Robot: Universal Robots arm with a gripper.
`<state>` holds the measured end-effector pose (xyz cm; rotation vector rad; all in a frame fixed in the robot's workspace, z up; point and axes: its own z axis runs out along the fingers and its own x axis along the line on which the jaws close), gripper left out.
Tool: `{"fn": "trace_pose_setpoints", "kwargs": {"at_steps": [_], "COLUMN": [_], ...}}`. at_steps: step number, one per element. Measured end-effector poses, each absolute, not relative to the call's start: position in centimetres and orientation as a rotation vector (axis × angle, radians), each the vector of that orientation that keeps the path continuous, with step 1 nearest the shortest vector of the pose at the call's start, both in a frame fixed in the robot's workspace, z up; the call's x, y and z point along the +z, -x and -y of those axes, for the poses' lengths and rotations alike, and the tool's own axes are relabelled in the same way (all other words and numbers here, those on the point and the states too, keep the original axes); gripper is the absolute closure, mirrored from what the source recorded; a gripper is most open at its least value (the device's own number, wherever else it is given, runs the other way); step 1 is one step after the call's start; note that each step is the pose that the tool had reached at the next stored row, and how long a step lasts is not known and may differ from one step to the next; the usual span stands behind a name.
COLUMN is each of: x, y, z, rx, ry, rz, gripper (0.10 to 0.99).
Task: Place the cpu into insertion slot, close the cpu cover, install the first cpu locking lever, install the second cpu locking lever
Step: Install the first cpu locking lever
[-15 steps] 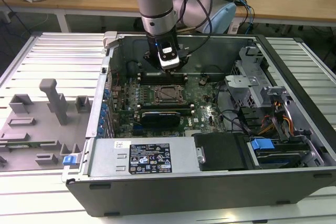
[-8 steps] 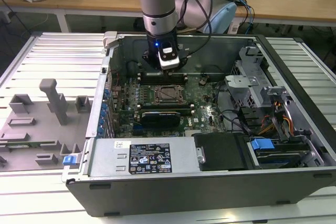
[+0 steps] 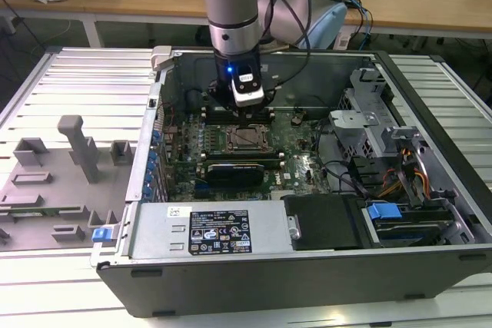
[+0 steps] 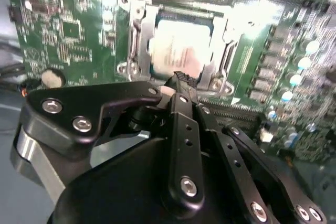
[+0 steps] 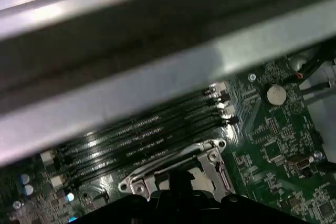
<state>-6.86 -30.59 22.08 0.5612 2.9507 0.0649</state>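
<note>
Your gripper [image 4: 178, 77], fingers apparently pinched together on nothing, hovers at the edge of the cpu cover [image 4: 137, 40], closed over the seated cpu [image 4: 178, 45].

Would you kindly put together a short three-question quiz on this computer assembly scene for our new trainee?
1. True or false: the cpu already lies in the insertion slot.
2. Multiple choice: in the exterior view, the gripper hangs over (A) the grey fixture tray, (B) the motherboard's socket area, (C) the blue drive bracket.
3. Fill in: in the first wrist view, the long black memory slots lie beside the ______.

Key:
1. True; its pale metal top sits inside the frame.
2. B.
3. The cpu cover, whose silver frame shows next to them.
</note>
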Motion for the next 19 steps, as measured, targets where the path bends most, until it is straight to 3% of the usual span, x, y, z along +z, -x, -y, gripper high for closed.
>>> {"fn": "trace_pose_setpoints", "kwargs": {"at_steps": [5, 13, 19], "x": [22.1, 22.0, 24.6], "y": [6.9, 5.4, 5.4], "z": [32.7, 32.8, 32.8], "rx": [0.047, 0.031, 0.032], "ry": [-0.563, -0.318, -0.318], "rz": [-2.965, -3.037, -3.037], "gripper": [0.980, 0.980, 0.980]}}
